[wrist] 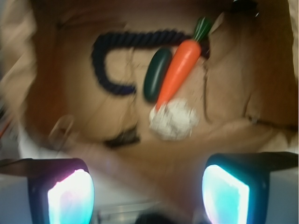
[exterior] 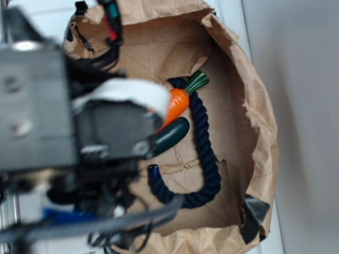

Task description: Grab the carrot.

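Brown paper bag (exterior: pixel 257 126), crumpled and creased, rolled-down rim, lying open with flat kraft floor showing; dark tape patch at one rim corner. Inside: navy rope (exterior: pixel 205 153), thick twisted cord bent into a U/hook shape. Green toy (exterior: pixel 171 136), smooth glossy dark oblong, cucumber-like, rounded ends. White lump (wrist: pixel 174 119), rough, crumbly-looking, roundish, seen only in wrist view.

Carrot (exterior: pixel 178 103) sits on bag floor near middle, glossy orange plastic, tapers to a point, short dark green stem (exterior: pixel 196 81). In wrist view carrot (wrist: pixel 177 70) lies diagonal, stem up-right over the rope end, tip down-left touching or just at the white lump. Green toy lies right beside it, roughly parallel, touching or nearly so. Rope curves past stem end and loops around the far side of green toy.

Exterior view: arm body, black and grey, blurred, with cables, covers left half of frame and hides carrot's pointed end and part of green toy.

Gripper (wrist: pixel 149 191) in wrist view: two fingers (wrist: pixel 70 196) at bottom edge, pads glowing cyan, spread wide apart, nothing between them. Well short of the carrot, no contact. Wrist view motion-blurred.
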Tool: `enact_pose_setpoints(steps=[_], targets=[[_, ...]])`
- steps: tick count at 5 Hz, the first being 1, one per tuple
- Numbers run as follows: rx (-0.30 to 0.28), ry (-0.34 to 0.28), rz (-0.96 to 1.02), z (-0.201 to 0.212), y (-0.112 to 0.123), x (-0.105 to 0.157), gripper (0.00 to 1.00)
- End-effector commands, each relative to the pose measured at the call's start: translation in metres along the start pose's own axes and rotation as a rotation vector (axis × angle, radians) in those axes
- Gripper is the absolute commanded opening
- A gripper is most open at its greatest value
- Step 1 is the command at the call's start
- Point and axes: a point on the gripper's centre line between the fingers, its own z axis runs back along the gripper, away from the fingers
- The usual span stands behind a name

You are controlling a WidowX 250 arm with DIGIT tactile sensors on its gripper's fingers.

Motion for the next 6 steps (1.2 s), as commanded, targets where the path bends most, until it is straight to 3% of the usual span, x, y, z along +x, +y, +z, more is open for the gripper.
enact_pose_setpoints(steps=[1, 2, 5, 6], targets=[[-0.029, -0.169, 0.28, -0.016, 0.05, 0.031, 1.0], [-0.001, -0.171, 0.311, -0.029, 0.059, 0.042, 1.0], [-0.001, -0.171, 0.311, -0.029, 0.059, 0.042, 1.0], [-0.009, -0.142, 0.303, -0.045, 0.058, 0.027, 1.0]])
